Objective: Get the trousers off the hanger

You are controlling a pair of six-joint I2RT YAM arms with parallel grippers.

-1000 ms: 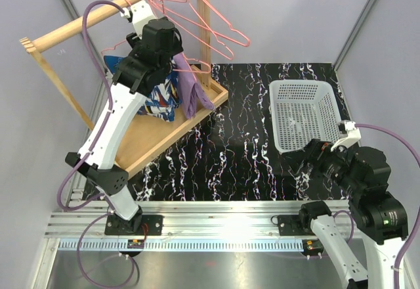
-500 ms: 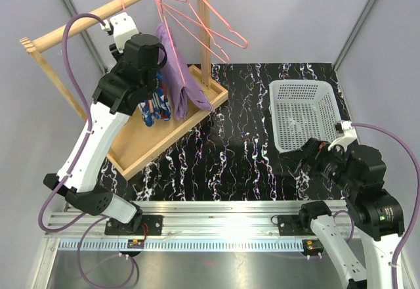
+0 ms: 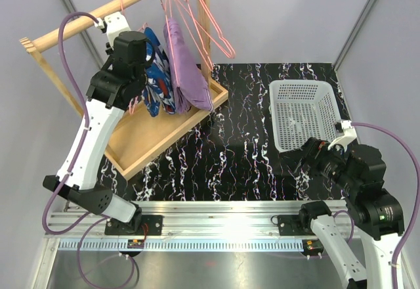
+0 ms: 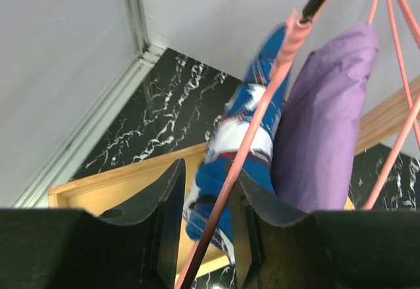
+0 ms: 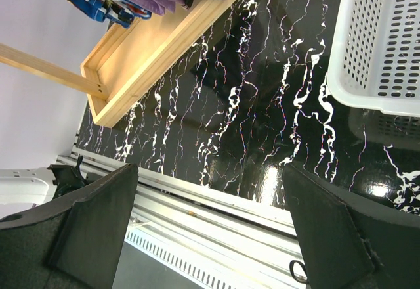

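The dark blue shorts with white and red splashes (image 3: 154, 79) and the lilac-purple shorts (image 3: 184, 72) hang side by side from pink wire hangers under the wooden rod (image 3: 85, 20). My left gripper (image 3: 134, 90) is raised beside the blue shorts. In the left wrist view the pink hanger wire (image 4: 275, 72) runs slantwise between the narrow jaws of the left gripper (image 4: 210, 171), with the blue shorts (image 4: 262, 157) and purple shorts (image 4: 321, 125) just beyond. My right gripper (image 3: 312, 154) is open and empty, raised by the basket; in its own view the right gripper (image 5: 210, 171) is over the table's near edge.
A wooden tray (image 3: 151, 138) forms the rack's base under the shorts. Several empty pink hangers (image 3: 203, 20) hang by the upright post. A white plastic basket (image 3: 305, 115) stands on the black marbled table at the right. Grey walls close in on both sides.
My left arm has swung to the left, its gripper now closing on the hanger. The shorts still hang over the tray at about the same height. The right arm has barely moved.
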